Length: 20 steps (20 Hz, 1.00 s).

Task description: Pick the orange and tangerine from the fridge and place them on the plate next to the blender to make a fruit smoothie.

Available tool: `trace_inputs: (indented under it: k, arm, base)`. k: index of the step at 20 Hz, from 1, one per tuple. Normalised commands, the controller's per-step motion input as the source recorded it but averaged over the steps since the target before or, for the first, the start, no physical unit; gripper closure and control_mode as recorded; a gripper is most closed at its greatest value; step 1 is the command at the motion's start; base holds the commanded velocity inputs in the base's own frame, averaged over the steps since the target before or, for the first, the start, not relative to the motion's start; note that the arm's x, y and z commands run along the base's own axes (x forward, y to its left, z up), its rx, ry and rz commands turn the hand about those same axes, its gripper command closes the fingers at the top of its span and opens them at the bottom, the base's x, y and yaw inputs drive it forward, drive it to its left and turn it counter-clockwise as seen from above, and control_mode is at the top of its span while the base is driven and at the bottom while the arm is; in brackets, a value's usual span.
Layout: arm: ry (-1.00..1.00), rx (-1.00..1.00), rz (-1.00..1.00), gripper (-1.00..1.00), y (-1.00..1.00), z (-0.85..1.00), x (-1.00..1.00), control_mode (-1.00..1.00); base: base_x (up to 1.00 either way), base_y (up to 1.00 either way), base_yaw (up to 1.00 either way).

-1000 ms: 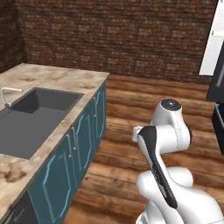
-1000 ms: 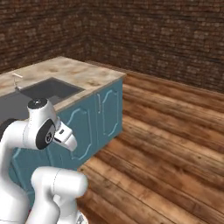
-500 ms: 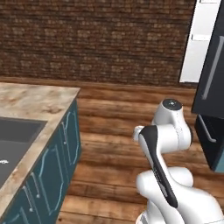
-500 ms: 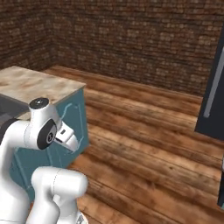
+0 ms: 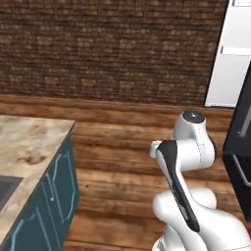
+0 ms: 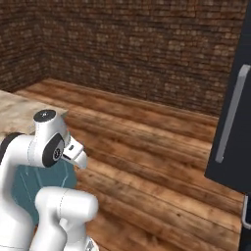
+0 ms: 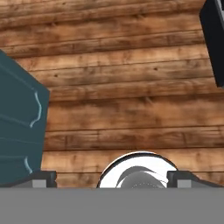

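The fridge (image 5: pixel 239 147) comes in at the right edge of the left base view as a dark charcoal body with a white panel (image 5: pixel 230 54) behind it. The right base view shows its dark front (image 6: pixel 238 59) with a grey bar handle (image 6: pixel 230 117). A dark corner of the fridge (image 7: pixel 216 35) sits at the top right of the hand view. My gripper (image 7: pixel 111 181) is open, its two tips far apart and pointed down at the wooden floor, nothing between them. The arm is folded close over the base. The blender is out of view.
A teal cabinet island (image 5: pixel 56 186) with a marble top (image 5: pixel 27 142) and a sink corner (image 5: pixel 5 186) stands at my left, and its teal side (image 7: pixel 17 131) is close to the hand. Open wooden floor (image 6: pixel 147 147) runs to a brick wall (image 5: pixel 112 49).
The whole picture has swung: the island and sink slid off to the left and the fridge came in at the right, so the base turned. The arm's pose is unchanged.
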Motion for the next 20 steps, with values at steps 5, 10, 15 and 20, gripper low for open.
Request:
trace_inputs:
  k: [5, 10, 15, 20]
  arm:
    - [0.0, 0.0, 0.0, -1.0, 0.0, 0.0, 0.0, 1.0]
    - [0.0, 0.0, 0.0, -1.0, 0.0, 0.0, 0.0, 1.0]
    - [0.0, 0.0, 0.0, -1.0, 0.0, 0.0, 0.0, 1.0]
    - [0.0, 0.0, 0.0, -1.0, 0.0, 0.0, 0.0, 1.0]
  base:
    - [1.0, -0.04, -0.04]
    - [1.0, 0.0, -0.06]
    - [1.0, 0.0, -0.12]
    - [1.0, 0.0, -0.2]
